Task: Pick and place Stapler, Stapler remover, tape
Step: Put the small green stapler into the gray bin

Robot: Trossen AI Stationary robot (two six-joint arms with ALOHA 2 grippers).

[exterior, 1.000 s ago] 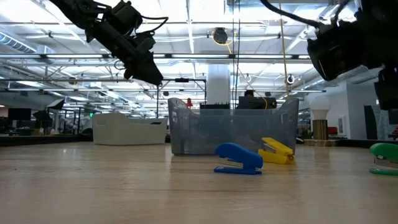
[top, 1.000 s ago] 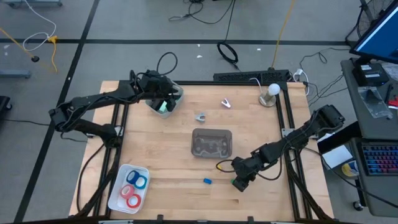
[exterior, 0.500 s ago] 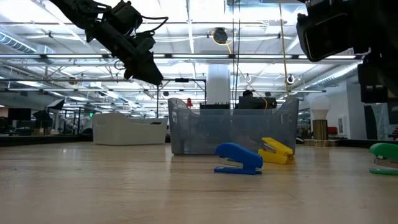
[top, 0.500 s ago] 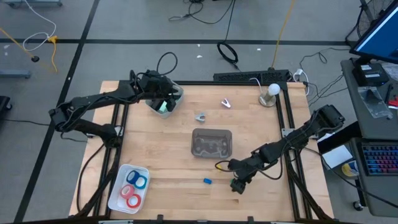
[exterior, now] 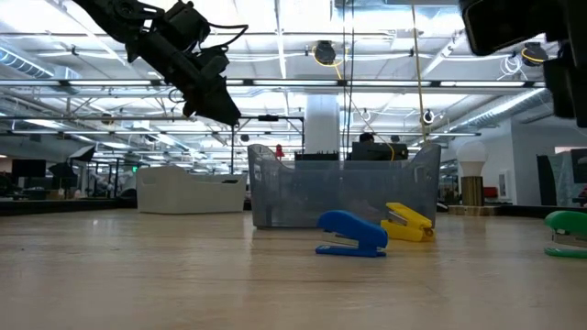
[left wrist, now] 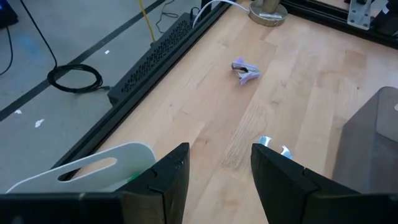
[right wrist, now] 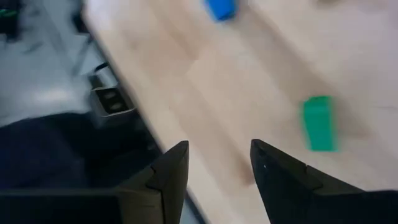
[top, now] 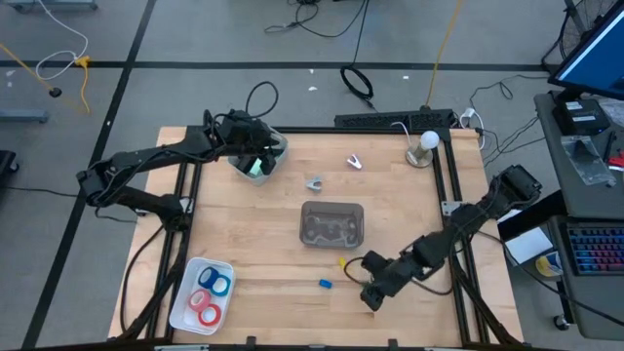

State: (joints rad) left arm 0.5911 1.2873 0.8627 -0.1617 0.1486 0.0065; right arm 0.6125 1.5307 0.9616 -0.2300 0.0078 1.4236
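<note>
Right wrist view: the right gripper (right wrist: 214, 163) hangs with its fingers parted and nothing between them, the green stapler (right wrist: 319, 122) just ahead and off to one side, long axis roughly along the fingers' line.

Two dark, jointed arms are showing black cables looping along them; each gripper (left wrist: 214, 180) is wearing two black, angular, flat-faced fingers (right wrist: 168, 180).

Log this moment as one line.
left gripper: open, empty, over white bin | right gripper: open, empty, near green stapler | blue stapler: on table
</note>
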